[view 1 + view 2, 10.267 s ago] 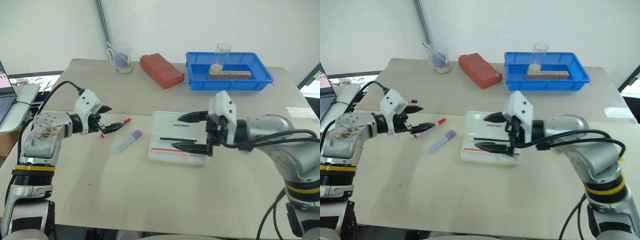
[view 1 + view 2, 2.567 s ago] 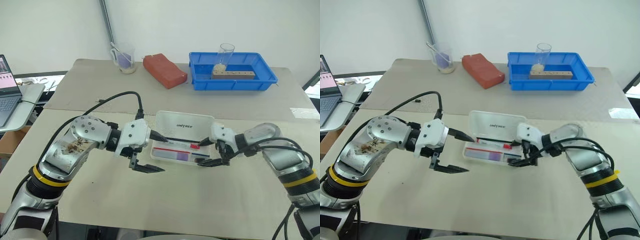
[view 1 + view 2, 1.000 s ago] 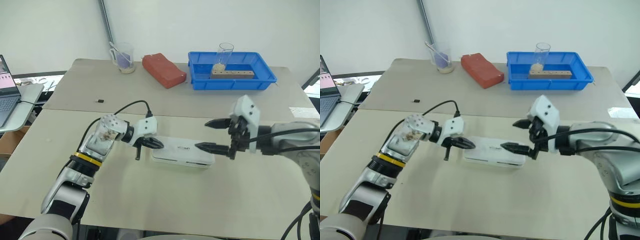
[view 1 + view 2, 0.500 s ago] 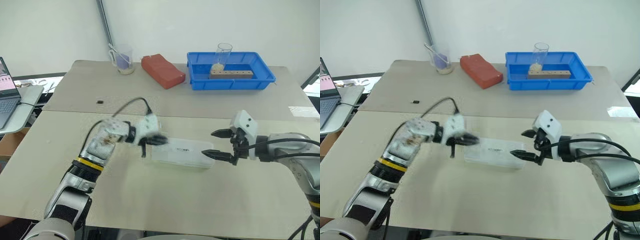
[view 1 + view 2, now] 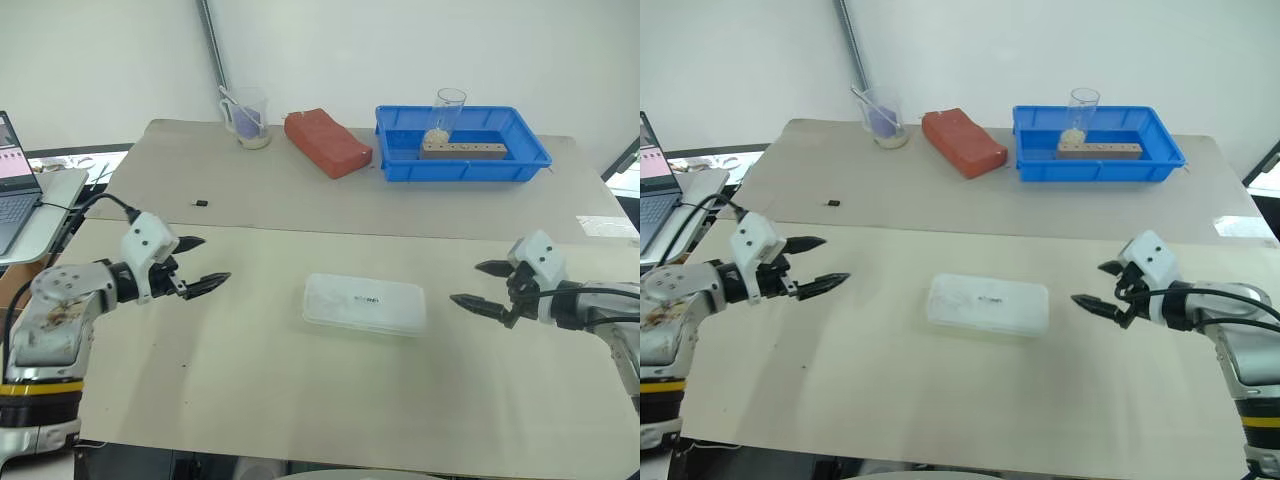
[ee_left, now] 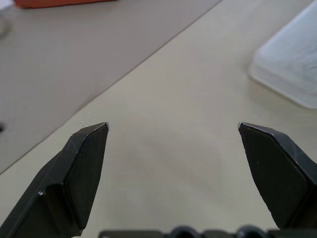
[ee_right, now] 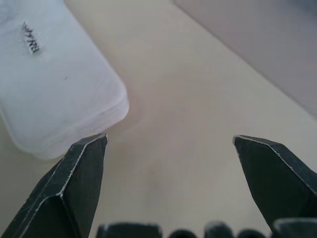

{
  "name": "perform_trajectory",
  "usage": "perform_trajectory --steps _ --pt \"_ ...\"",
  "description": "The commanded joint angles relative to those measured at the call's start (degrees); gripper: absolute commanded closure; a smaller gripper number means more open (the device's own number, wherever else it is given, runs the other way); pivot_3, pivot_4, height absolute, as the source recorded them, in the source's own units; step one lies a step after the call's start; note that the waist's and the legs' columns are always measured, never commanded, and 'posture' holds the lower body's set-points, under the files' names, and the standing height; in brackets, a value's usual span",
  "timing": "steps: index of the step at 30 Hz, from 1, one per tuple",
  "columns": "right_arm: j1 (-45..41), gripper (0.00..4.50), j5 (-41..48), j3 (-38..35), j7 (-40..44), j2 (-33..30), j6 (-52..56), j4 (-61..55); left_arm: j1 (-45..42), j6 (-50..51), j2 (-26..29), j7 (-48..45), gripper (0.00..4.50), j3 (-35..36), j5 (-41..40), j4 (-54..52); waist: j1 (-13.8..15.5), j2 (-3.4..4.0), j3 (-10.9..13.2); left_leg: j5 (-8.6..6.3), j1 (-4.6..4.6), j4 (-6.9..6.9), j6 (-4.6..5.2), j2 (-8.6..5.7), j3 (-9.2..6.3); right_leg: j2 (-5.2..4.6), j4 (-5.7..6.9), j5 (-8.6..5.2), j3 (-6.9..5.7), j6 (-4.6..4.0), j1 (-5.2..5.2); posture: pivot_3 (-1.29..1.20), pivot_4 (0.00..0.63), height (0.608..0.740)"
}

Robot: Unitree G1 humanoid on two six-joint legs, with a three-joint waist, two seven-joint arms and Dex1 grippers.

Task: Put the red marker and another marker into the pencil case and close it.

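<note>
Your case (image 5: 364, 303) lies shut between both grippers, left (image 5: 197, 264) and right (image 5: 484, 285), each spread wide and empty; keep them apart from it and check the lid sits flush.

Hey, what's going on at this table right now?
Nothing is being handled at this moment. The pencil case lies shut in the middle of the table. The left end effector and the right end effector hang open on either side of it, well clear and empty, pointing inward toward it.
</note>
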Motion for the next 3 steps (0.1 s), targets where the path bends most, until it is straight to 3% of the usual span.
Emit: perform_trajectory --steps 1,3 --pt "-0.1 0.00 -0.3 -2.3 -1.5 0.5 -0.6 -1.5 0.8 -0.9 0.5 3.1 0.05 1.5 0.1 -2.7 0.1 0.02 0.0 0.00 -0.01 -0.05 0.00 0.00 0.03 -0.02 -0.13 0.02 0.02 0.01 0.01 0.00 0.150 0.740" --pt "-0.5 0.00 -0.3 -2.2 -2.1 0.9 -0.3 -1.7 0.9 -1.0 0.4 3.5 0.05 1.2 -0.5 -2.2 0.1 0.01 0.0 0.00 -0.03 -0.20 0.00 -0.01 0.06 -0.02 -0.28 0.05 0.03 0.02 0.01 0.00 0.150 0.740"
